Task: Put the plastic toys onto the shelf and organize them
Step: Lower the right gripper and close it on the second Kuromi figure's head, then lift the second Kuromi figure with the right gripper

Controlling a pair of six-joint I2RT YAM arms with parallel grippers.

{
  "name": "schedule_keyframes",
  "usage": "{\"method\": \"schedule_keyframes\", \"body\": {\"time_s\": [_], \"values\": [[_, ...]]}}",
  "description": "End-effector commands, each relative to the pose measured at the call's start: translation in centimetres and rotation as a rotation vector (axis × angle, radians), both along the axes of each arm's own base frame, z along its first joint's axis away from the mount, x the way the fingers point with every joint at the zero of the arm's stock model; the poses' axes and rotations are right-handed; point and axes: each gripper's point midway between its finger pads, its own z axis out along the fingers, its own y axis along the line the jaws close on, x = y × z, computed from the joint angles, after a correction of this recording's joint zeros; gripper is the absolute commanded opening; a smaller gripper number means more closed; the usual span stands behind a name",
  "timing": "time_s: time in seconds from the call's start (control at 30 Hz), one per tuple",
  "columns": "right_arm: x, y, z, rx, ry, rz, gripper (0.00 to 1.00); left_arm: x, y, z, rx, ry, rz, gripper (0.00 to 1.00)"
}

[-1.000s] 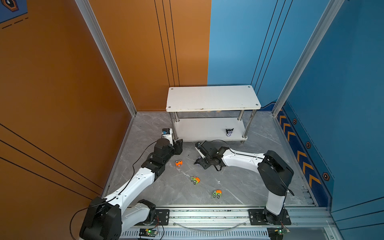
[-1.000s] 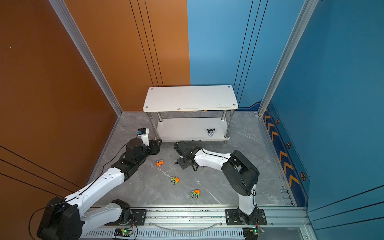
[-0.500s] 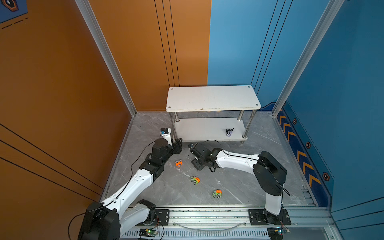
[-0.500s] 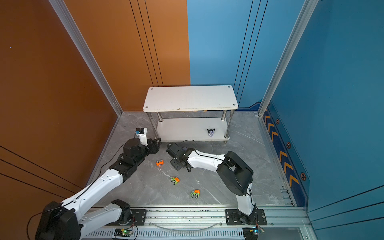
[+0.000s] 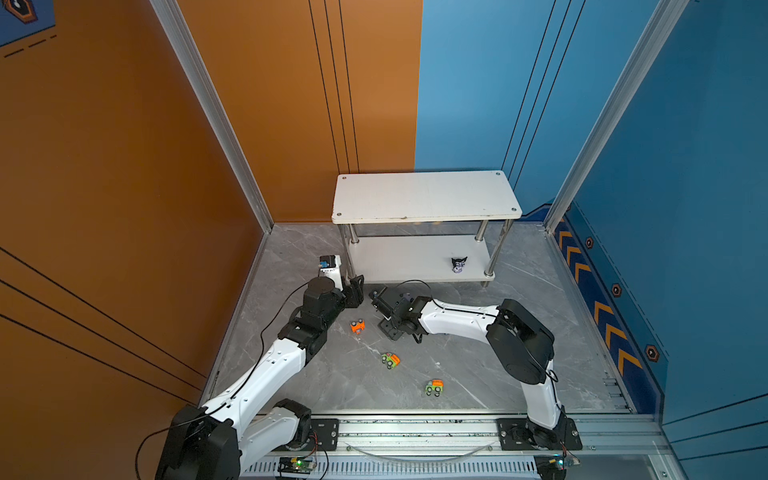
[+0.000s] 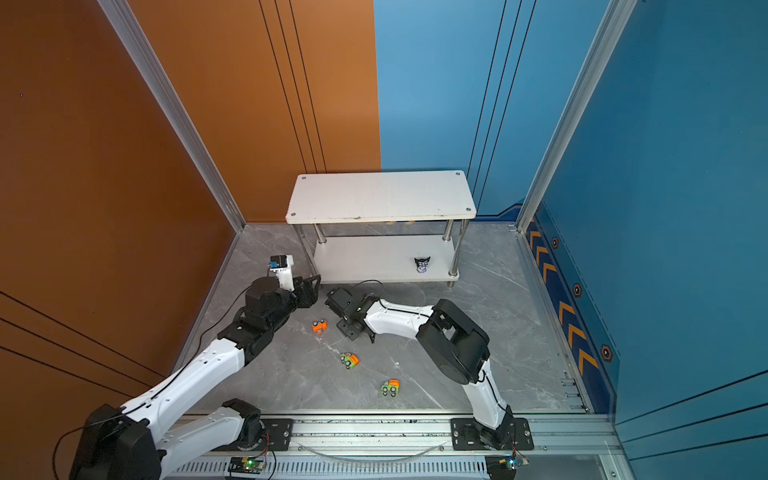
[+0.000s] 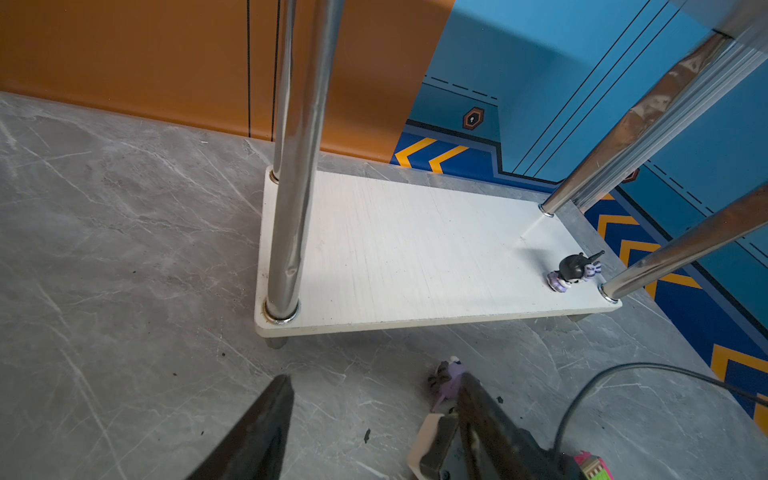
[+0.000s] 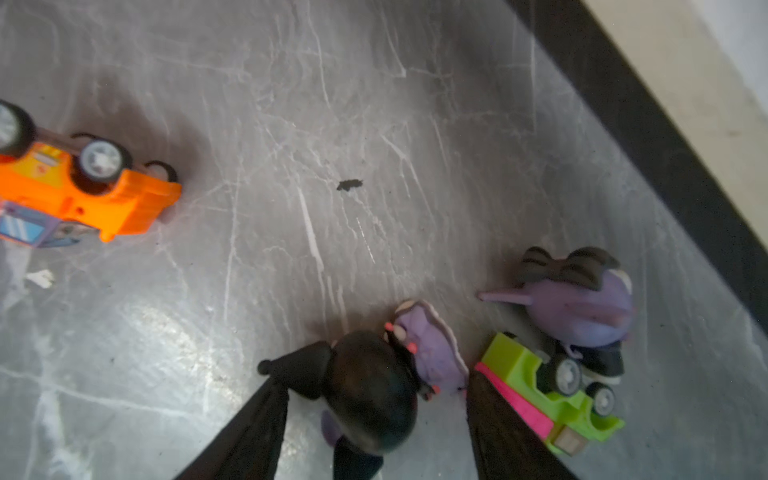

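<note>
**Seven toys in view, one shelved: right gripper (image 8: 378, 374) astride a figurine**

Clock positions take a top view as the dial, centred on the right gripper. Its jaws stand apart, low over the floor (image 8: 291, 124), one on each side of the black-headed figurine (image 8: 370, 399). They grip nothing yet, and the pose is judged to prepare a pick. A purple figurine (image 8: 582, 307) and a green-and-pink car (image 8: 544, 386), tipped on its side, lie just beside it, so a closing jaw may nudge them.

At 10 o'clock the left gripper (image 7: 374, 378) hangs spread and empty near a front chrome post (image 7: 291, 187) of the shelf (image 5: 424, 195), probably kept clear of the working arm. At 2 o'clock the shelved figurine (image 5: 459, 264) sits at the 3 o'clock end of the lower tier (image 5: 399, 257), which leaves the board free for the others.

Count:
- **Figurines:** three, one shelved and two on the floor.
- **Cars:** four, all on the floor. An orange car (image 5: 357, 326) lies on its side at 8 o'clock. One green-and-orange truck (image 5: 390, 360) is at 6 o'clock and another (image 5: 434, 387) at 5 o'clock. The fourth is the green-and-pink car.
</note>
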Motion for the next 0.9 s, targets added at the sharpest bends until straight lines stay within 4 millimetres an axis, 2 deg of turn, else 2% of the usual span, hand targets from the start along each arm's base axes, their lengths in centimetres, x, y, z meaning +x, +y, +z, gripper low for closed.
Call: {"method": "schedule_keyframes", "body": {"time_s": [0.0,0.23,0.3,0.5,0.87], "values": [[-0.3,0.1,-0.9,-0.002,0.054,0.029,0.72,0.3,0.1,0.1,0.0,-0.004,0.0,0.64],[0.7,0.7,-0.1,0.059,0.062,0.012,0.73,0.3,0.1,0.2,0.0,-0.006,0.0,0.64],[0.9,0.7,-1.4,0.058,0.084,0.005,0.73,0.3,0.1,0.1,-0.001,-0.003,-0.003,0.64],[1.9,1.3,-1.9,0.134,0.137,-0.026,0.73,0.4,0.1,0.2,-0.002,-0.002,-0.005,0.64],[1.5,1.7,-1.0,0.266,0.211,-0.034,0.56,0.3,0.2,0.1,0.002,0.0,-0.002,0.64]]}}
